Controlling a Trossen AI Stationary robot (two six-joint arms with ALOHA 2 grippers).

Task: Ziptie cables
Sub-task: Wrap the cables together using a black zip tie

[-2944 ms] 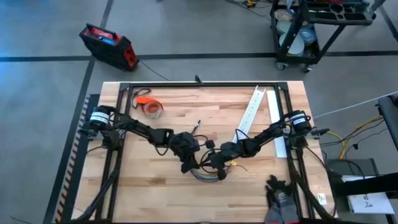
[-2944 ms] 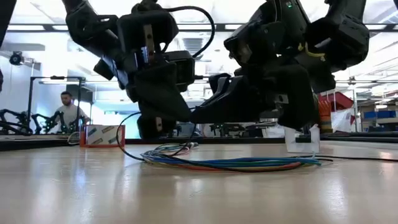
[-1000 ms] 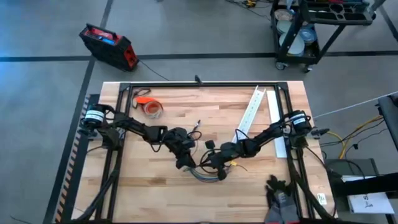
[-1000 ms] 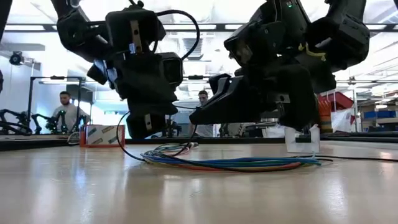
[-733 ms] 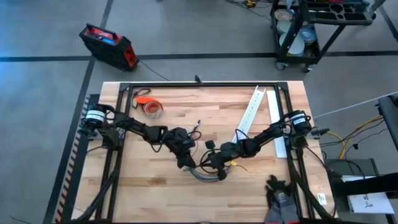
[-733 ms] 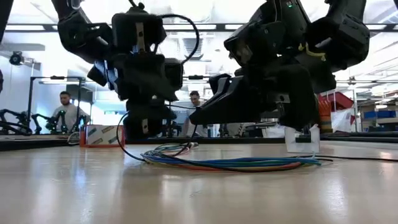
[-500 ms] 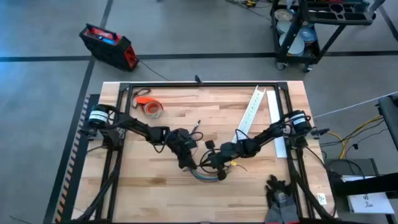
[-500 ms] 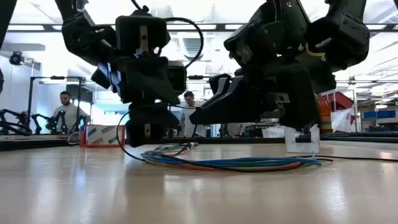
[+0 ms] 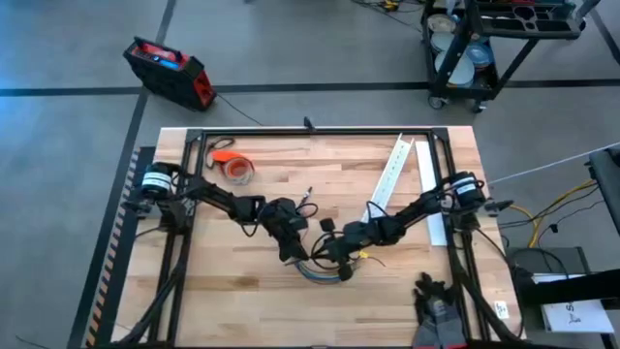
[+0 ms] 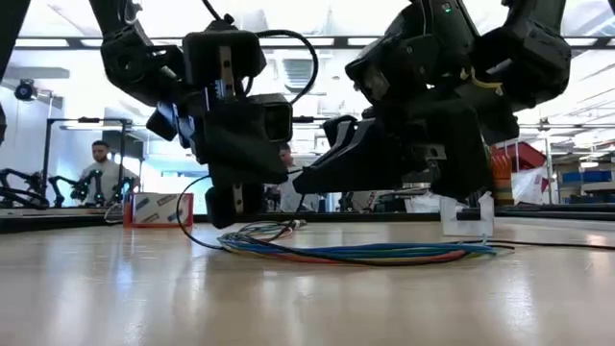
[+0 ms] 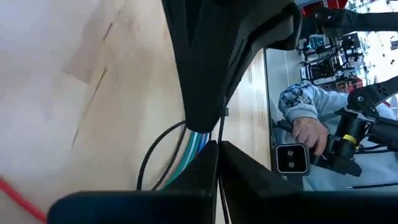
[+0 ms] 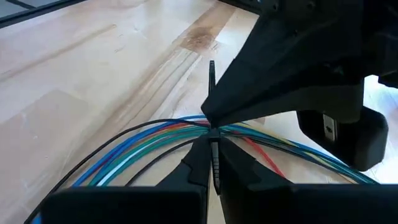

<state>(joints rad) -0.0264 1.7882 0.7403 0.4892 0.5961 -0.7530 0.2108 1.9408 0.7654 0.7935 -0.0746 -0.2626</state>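
Note:
The cables [image 9: 318,273], a loose bundle of blue, green, red and dark wires, lie flat on the wooden table [image 9: 232,301] near its middle; the low view shows them as the bundle [image 10: 356,253]. The ziptie [image 12: 212,74], a thin dark ribbed strip, stands across the cables [image 12: 137,155]. My left gripper [image 9: 294,254] and my right gripper [image 9: 338,265] meet tip to tip over the bundle, both shut on the strip. In the left wrist view the ziptie [image 11: 221,124] runs from my own fingers to the right gripper's tip. My left gripper pinches the ziptie [image 11: 219,163] between its two fingertips, coming slanting down from the table's left. The strip runs on along the fingers toward the right gripper, just above the cables. My right gripper pinches the ribbed strip [image 12: 215,163] between its two fingers, slanting down from the table's right. The strip lies along the fingers and crosses the cables, and its free end sticks out beyond the left gripper's tip.
An orange tape roll [image 9: 235,170] lies at the far left and a long white slotted channel [image 9: 392,174] at the far right. Dark gloves [image 9: 441,310] sit off the near right corner. People stand in the room behind the table [image 10: 101,173].
My left gripper has shifted a little toward the table's left and down, closer to the cables. The right gripper and the cables have kept still.

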